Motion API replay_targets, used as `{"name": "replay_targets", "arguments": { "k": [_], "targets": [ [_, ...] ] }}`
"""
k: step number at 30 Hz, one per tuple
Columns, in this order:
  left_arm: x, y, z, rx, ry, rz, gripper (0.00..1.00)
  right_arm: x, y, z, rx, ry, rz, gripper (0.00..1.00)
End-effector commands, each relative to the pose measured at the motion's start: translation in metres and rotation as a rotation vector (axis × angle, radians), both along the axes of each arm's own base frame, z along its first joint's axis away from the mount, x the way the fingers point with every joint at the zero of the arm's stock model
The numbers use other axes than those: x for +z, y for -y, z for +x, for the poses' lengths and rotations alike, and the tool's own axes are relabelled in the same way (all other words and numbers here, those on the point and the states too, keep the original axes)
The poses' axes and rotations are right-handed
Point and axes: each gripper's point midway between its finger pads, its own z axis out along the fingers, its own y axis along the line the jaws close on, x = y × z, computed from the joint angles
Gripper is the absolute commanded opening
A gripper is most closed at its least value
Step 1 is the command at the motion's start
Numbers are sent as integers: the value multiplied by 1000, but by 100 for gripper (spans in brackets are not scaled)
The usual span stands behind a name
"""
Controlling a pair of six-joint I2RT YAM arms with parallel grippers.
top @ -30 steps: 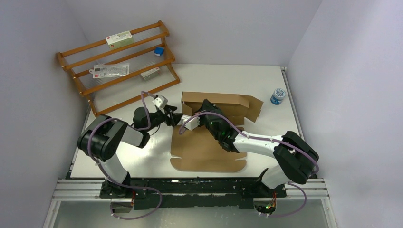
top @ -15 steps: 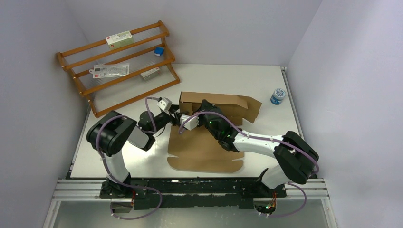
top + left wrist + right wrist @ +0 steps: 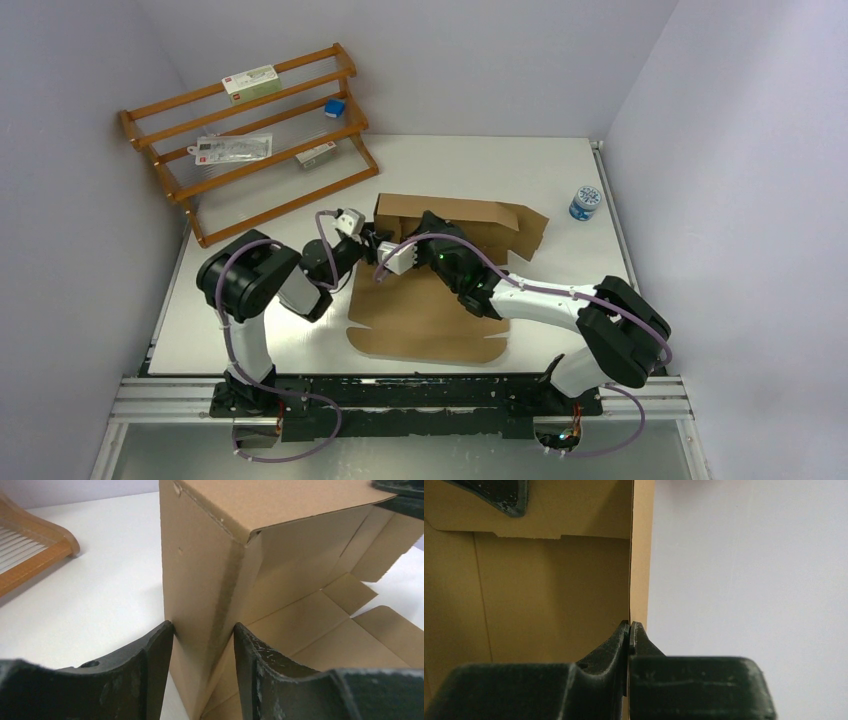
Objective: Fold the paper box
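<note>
The paper box [image 3: 440,318] sits in the middle of the white table [image 3: 480,160]. It is only half made. Its back wall stands up, and a big flat piece lies toward the bottom of the frame. More flaps stick out at the right.

The step in hand looks like standing up the left side wall and making the corner.

The right gripper [image 3: 629,630] has its two fingers pressed together on the thin edge of a cardboard wall, so it pinches the box.

The left gripper [image 3: 202,635] is at the box's upright left corner. Its fingers [image 3: 150,665] are apart, one on each side of the folded wall and close against it. I cannot tell if they squeeze it yet.

Next, I think the left gripper needs to get a good hold on that corner. Then it must push the wall straight while the right one holds the box steady, so the flap can tuck in.
</note>
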Motion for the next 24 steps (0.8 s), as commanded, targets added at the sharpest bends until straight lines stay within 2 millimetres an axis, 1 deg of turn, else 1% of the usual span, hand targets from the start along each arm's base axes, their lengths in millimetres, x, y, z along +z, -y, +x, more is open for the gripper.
{"name": "replay_targets", "arguments": {
  "k": [1, 6, 11, 15, 19, 24],
  "targets": [
    [42, -7, 10, 106, 169, -85, 50, -27, -5, -14, 41, -95, -43, 0],
    [47, -5, 9, 125, 179, -94, 47, -27, -6, -14, 35, -84, -53, 0],
    [50, -15, 10, 242, 195, -101, 44, -24, -12, -16, 47, -83, -41, 0],
    [55, -27, 9, 339, 210, -127, 42, -22, -17, -19, 59, -93, -29, 0],
    [57, -29, 12, 392, 202, -156, 39, -21, -22, -23, 74, -100, -28, 0],
    [58, -29, 15, 458, 189, -183, 38, -24, -24, -24, 73, -119, -32, 0]
  ]
}}
